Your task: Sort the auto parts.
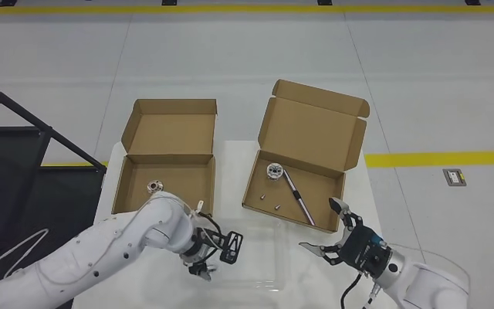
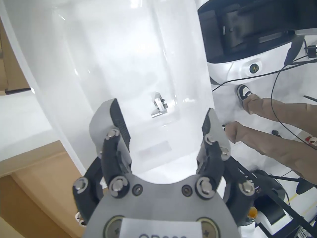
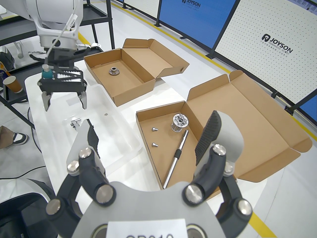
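Left gripper (image 3: 65, 104), jaws apart, hangs above a small metal bracket (image 2: 158, 107) lying in a clear tray (image 3: 123, 134). Right gripper (image 1: 320, 225), also apart, holds nothing. The bracket looks tiny and slick; an off-centre pinch could flick it away.

We find the left box (image 1: 181, 179) and the right box (image 1: 320, 189) open from above, their lids (image 1: 312, 131) folded back on the far side. The left box holds a hub (image 1: 155, 185) with bare floor around it. In the right box a rod (image 1: 299, 199) lies slantwise, with a pulley (image 1: 274, 170) at its far end and two screws (image 1: 262, 195) beside it. A strip of bare desk (image 1: 229, 166) runs between the boxes. The clear tray (image 3: 123, 134) in front has a small bracket (image 2: 158, 106) on its floor. The left end effector (image 3: 65, 104) hangs over the tray, jaws apart, and the right end effector (image 1: 320, 225), jaws also apart, hangs at the right box's near corner.
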Motion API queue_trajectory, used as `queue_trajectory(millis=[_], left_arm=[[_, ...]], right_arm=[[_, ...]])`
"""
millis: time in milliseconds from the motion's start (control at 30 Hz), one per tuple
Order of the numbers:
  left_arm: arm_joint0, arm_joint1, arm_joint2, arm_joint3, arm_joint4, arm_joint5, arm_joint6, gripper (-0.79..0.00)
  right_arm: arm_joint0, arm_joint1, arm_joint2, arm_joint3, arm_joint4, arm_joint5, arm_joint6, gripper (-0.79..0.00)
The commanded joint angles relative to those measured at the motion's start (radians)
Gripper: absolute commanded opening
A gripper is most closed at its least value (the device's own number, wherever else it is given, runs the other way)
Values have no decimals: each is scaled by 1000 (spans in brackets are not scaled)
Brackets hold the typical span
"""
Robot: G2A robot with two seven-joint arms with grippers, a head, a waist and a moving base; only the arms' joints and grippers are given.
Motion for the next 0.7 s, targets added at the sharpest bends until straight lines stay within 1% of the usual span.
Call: queue_trajectory(millis=[0, 33, 133, 200, 333, 367, 400, 433, 467, 667], left_arm=[[2, -24, 0, 26, -4, 24, -27, -243], [7, -37, 0, 33, 9, 50, -53, -268], [33, -71, 0, 58, 11, 91, -94, -280], [46, -92, 0, 68, 12, 112, -115, -305], [61, -120, 0, 79, 2, 150, -153, -332], [66, -125, 0, 78, -1, 164, -168, -299], [70, -129, 0, 76, -9, 176, -179, -206], [72, -132, 0, 75, -20, 185, -188, -28], [72, -133, 0, 74, -24, 188, -191, 0], [72, -133, 0, 74, -24, 188, -191, 0]], right_arm=[[0, 0, 0, 0, 0, 0, 0, 0], [0, 0, 0, 0, 0, 0, 0, 0], [0, 0, 0, 0, 0, 0, 0, 0], [0, 0, 0, 0, 0, 0, 0, 0], [0, 0, 0, 0, 0, 0, 0, 0], [0, 0, 0, 0, 0, 0, 0, 0], [0, 0, 0, 0, 0, 0, 0, 0], [0, 0, 0, 0, 0, 0, 0, 0], [0, 0, 0, 0, 0, 0, 0, 0], [0, 0, 0, 0, 0, 0, 0, 0]])
